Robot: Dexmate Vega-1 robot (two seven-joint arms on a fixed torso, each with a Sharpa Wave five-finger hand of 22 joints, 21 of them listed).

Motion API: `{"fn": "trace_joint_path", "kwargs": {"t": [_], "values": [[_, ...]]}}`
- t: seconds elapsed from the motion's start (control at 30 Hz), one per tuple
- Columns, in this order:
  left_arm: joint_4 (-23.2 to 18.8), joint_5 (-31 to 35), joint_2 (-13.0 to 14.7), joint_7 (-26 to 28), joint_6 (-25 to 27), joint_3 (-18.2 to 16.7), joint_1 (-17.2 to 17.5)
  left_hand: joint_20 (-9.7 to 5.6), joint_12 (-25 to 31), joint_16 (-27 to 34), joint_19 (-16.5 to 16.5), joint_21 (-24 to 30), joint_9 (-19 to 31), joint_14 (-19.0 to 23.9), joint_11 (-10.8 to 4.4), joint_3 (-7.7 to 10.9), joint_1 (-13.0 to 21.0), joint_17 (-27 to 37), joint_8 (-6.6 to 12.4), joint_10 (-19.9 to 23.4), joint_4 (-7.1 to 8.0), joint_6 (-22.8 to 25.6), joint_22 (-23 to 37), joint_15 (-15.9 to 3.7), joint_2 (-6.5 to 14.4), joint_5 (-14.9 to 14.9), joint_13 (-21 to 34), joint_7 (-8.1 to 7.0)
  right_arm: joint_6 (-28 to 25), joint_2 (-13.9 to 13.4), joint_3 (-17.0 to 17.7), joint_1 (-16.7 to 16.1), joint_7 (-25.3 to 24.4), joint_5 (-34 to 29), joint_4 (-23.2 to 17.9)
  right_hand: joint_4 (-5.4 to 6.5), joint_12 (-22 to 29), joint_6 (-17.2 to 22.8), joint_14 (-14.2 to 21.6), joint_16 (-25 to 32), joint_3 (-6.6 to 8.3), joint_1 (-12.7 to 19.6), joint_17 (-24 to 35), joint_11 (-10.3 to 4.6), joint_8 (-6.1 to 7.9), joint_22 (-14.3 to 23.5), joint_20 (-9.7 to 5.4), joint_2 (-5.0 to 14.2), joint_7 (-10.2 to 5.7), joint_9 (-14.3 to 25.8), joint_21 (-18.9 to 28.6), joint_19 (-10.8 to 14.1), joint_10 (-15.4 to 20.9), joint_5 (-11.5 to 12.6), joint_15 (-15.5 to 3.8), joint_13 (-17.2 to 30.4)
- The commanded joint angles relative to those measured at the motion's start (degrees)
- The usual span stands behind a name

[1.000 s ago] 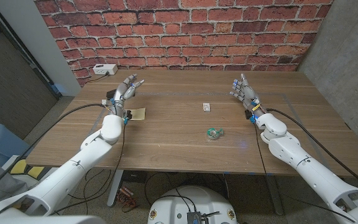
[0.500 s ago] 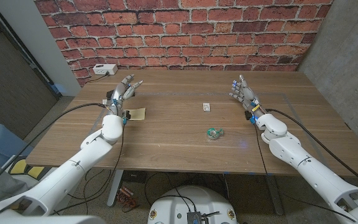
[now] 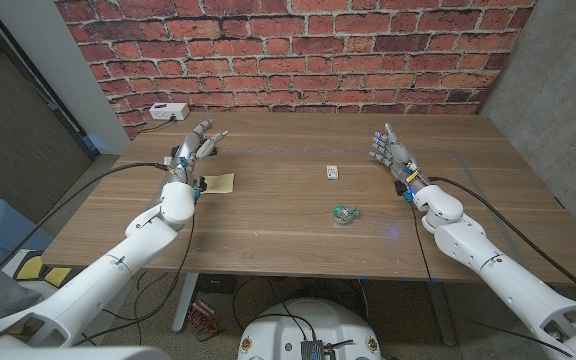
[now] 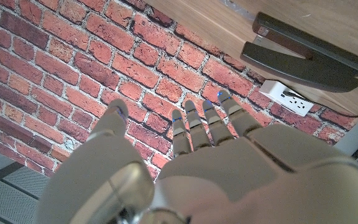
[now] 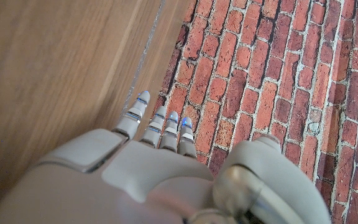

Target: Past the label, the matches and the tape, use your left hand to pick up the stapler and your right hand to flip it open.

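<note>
— Stapler [image 4: 309,53]: where is it found?
— It is seen from the left wrist, dark grey, lying on the table [image 3: 268,240] toward the far left corner, ahead of the left hand [image 3: 196,148]. A white power strip [image 4: 284,96] is seen beyond it.
— What else is laid out?
— A yellow label [image 3: 220,182] near the left edge, the matches [image 3: 332,172] at mid-table, the tape [image 3: 345,213] nearer the front. A brick wall [image 3: 298,50] is behind.
— And the hands?
— Nothing is held; fingers are spread on both, the right hand [image 3: 391,150] near the far right.
</note>
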Motion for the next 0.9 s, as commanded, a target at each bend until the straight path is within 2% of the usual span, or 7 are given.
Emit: {"fn": "trace_joint_path", "kwargs": {"t": [0.03, 0.23, 0.5, 0.6, 0.7, 0.8, 0.9], "values": [[-0.07, 0.82, 0.82, 0.73, 1.30, 0.25, -0.11, -0.09, 0.07, 0.18, -0.21, -0.20, 0.13, 0.25, -0.07, 0.30, 0.78, 0.10, 0.40, 0.28, -0.06, 0.32, 0.22, -3.92, 0.05, -0.03, 0.34, -0.34, 0.33, -0.56, 0.17, -0.64, -0.37, -0.45, -0.75, -0.36, -0.11, -0.22, -0.32, -0.02, -0.25, 0.63, -0.05, -0.31, -0.05, 0.12, 0.02, 0.16, 0.09, 0.12, -0.18, -0.52, -0.12, 0.04, -0.64, 0.05], [-0.09, 1.41, 1.32, 1.03, 2.59, 0.34, -0.35, 0.00, 0.11, 0.17, -0.27, -0.21, 0.13, 0.20, -0.03, 0.30, 1.09, 0.10, 0.43, 0.35, -0.09, 0.30, 0.22, -3.91, 0.15, -0.02, 0.38, -0.26, -0.05, -0.32, -0.07, -0.24, -0.49, -0.58, -0.74, -0.43, -0.12, -0.23, -0.32, -0.01, -0.21, 0.76, -0.18, -0.24, -0.06, 0.12, 0.04, 0.19, 0.05, 0.12, -0.16, -0.55, -0.10, 0.03, -0.67, 0.05], [-0.23, 2.24, 1.95, 1.34, 4.42, 0.51, -0.84, -0.02, -0.70, -0.02, -0.52, -0.23, 0.15, -0.66, -0.38, 0.08, 2.06, 0.11, 0.12, -1.89, -0.16, -0.78, 0.21, -3.80, 0.23, -0.04, 0.45, -0.35, 0.27, 0.10, -0.47, 0.37, -0.35, -1.05, -0.08, -0.46, -0.15, -0.25, -0.31, 0.02, -0.20, 0.83, -0.29, -0.29, -0.08, 0.12, 0.06, 0.19, 0.08, 0.12, -0.15, -0.57, -0.11, 0.01, -0.68, 0.04], [0.00, 2.25, 2.19, 1.13, 4.45, 0.56, -1.05, 0.17, -0.51, 0.14, -0.63, -0.19, 0.15, -0.62, -0.40, -0.15, 2.81, 0.14, -0.72, -1.86, -0.10, -4.28, 0.21, -3.85, 0.43, -0.09, 0.68, -0.25, 0.16, -0.10, -0.57, 0.39, -0.23, -1.22, -0.51, -0.46, -0.16, -0.23, -0.32, 0.03, -0.19, 0.84, -0.34, -0.19, -0.07, 0.12, -0.02, 0.20, 0.07, 0.12, -0.10, -0.48, -0.10, 0.00, -0.65, 0.04], [-0.02, 2.57, 2.38, 1.20, 5.22, 0.69, -1.29, 0.32, -0.44, 0.13, -0.83, -0.21, 0.16, -0.84, -0.33, 0.22, 3.59, 0.18, -0.63, -1.97, 0.04, -5.13, 0.23, -3.60, 1.57, 0.02, 0.83, 0.03, -0.11, -0.12, -0.72, 0.71, 0.20, -1.13, -0.35, -0.45, -0.15, -0.24, -0.32, 0.04, -0.20, 0.82, -0.39, -0.17, -0.08, 0.12, -0.04, 0.22, 0.04, 0.12, -0.06, -0.40, -0.04, -0.02, -0.72, 0.04], [-0.58, 3.55, 2.50, 2.08, 6.98, 0.90, -1.36, -0.81, -0.07, 0.74, 1.30, 0.66, 0.18, 0.58, -0.60, -0.38, 3.95, 0.30, -0.05, -1.58, 0.09, -5.10, 0.34, -4.02, 1.43, -0.14, 1.11, 0.07, 0.39, 0.32, -0.61, 0.86, 0.31, -0.85, 0.09, -0.44, -0.19, -0.22, -0.35, 0.04, -0.21, 0.81, -0.43, -0.26, -0.07, 0.12, -0.01, 0.22, 0.05, 0.12, -0.08, -0.45, -0.11, -0.03, -0.63, 0.04], [-0.93, 3.77, 2.77, 2.00, 8.00, 0.99, -1.45, -0.82, 0.18, 0.90, 1.69, 0.81, 0.19, 1.02, -0.54, -0.72, 4.00, 0.36, 0.24, -1.12, 0.05, -4.68, 0.40, -4.05, 1.07, -0.19, 1.21, 0.19, 0.40, 0.35, -0.70, 1.02, 0.32, -1.02, 0.29, -0.47, -0.19, -0.21, -0.33, 0.06, -0.20, 0.86, -0.49, -0.44, -0.07, 0.12, 0.00, 0.22, 0.05, 0.12, -0.07, -0.44, -0.07, -0.04, -0.67, 0.04]]}}
